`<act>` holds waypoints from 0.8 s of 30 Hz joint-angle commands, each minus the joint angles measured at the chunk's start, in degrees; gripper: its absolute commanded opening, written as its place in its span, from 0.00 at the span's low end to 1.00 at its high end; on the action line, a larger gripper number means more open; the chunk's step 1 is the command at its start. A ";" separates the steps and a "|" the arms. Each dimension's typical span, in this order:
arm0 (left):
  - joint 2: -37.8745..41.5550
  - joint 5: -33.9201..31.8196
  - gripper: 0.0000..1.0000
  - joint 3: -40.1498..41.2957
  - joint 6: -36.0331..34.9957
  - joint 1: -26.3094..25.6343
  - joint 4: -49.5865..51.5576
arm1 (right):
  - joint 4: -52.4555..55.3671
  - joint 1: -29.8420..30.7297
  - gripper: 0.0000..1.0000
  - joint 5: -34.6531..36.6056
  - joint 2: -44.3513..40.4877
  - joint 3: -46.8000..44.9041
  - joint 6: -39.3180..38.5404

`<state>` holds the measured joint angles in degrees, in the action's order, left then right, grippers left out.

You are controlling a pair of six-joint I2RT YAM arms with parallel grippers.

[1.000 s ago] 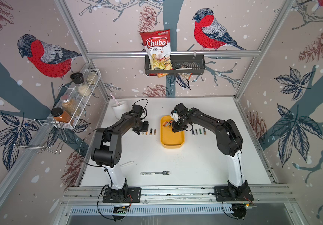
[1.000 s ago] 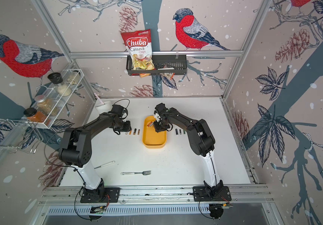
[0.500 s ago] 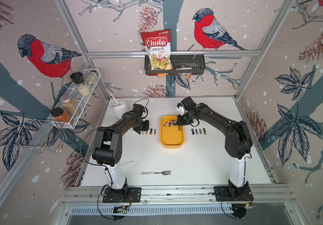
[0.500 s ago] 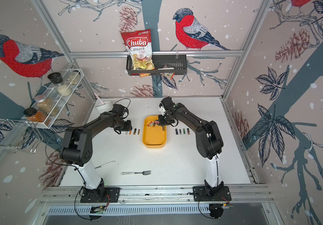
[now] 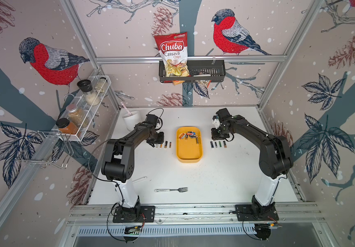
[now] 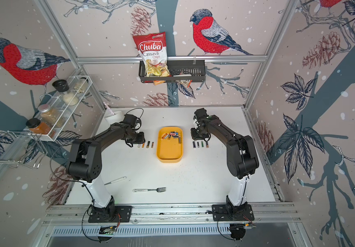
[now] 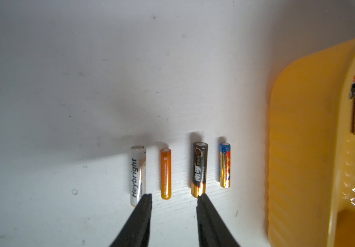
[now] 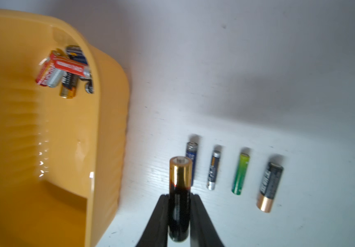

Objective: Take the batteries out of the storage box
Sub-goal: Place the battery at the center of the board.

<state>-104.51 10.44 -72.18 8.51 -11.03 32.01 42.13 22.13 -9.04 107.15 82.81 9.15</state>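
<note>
Evidently mid-unloading: the left gripper (image 7: 174, 197) hovers, jaws apart and empty, over its row of four batteries (image 7: 165, 173) on the table (image 5: 215, 175). Between the arms, the yellow storage box (image 5: 189, 159) holds a small heap of batteries (image 5: 189, 135) at its far end, the rest bare. The right gripper (image 8: 179, 197) clamps a black-and-gold battery (image 8: 180, 171) above the table; next it should be lowered beside the black-and-copper battery at the right end, parallel to that row, then released.

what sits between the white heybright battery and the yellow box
An orange battery, a black battery and a blue-and-gold battery, lying side by side; the left wrist view shows them plainly.
</note>
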 commanded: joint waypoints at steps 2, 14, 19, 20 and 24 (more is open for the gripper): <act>0.04 -0.05 0.40 -0.25 -1.04 -0.13 0.33 | -0.88 -2.89 0.22 3.32 -1.80 -2.56 -1.14; -0.35 -0.33 0.40 -1.46 -1.48 -0.06 1.30 | -0.39 -7.92 0.22 11.82 -1.90 -6.77 -1.75; -0.35 -0.23 0.40 -1.39 -1.39 -0.05 1.39 | 0.09 -8.24 0.22 13.58 -0.41 -6.48 -1.65; -0.28 -0.24 0.40 -1.33 -1.39 -0.13 1.35 | 0.22 -8.24 0.22 13.88 -0.04 -6.32 -1.68; -0.12 -0.24 0.40 -1.12 -1.37 -0.06 1.21 | 0.65 -8.24 0.22 14.98 1.44 -5.56 -1.68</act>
<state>-104.77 10.39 -73.21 7.49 -11.03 32.86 42.13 13.87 3.92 107.94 76.51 7.62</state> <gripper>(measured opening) 0.398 0.222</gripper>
